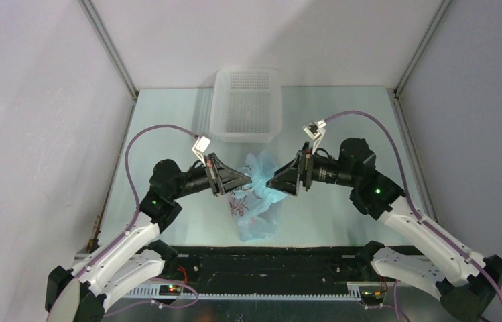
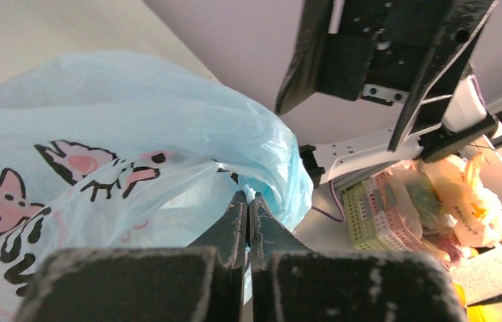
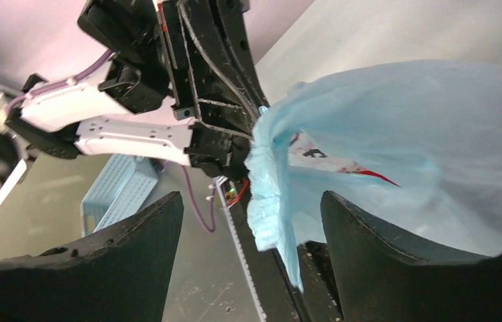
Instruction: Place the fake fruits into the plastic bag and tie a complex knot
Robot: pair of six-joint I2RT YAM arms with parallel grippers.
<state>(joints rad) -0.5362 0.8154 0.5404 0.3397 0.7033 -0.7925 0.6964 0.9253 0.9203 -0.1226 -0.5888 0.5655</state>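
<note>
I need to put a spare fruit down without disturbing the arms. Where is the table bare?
Bare table lies between the white basket and the right wall, and likewise between basket and left wall. Smaller patches flank the plastic bag near the black rail. The centre is crowded: left hand and right hand meet at the bag.

Plastic bag [image 1: 256,201]: translucent, crinkled film. Basket [image 1: 246,107]: milky perforated plastic. Table [image 1: 342,134]: smooth, faintly glossy.

Plain lilac-grey walls [image 1: 27,100]; pale glossy tabletop [image 1: 201,225]; aluminium corner posts [image 1: 108,47].
</note>
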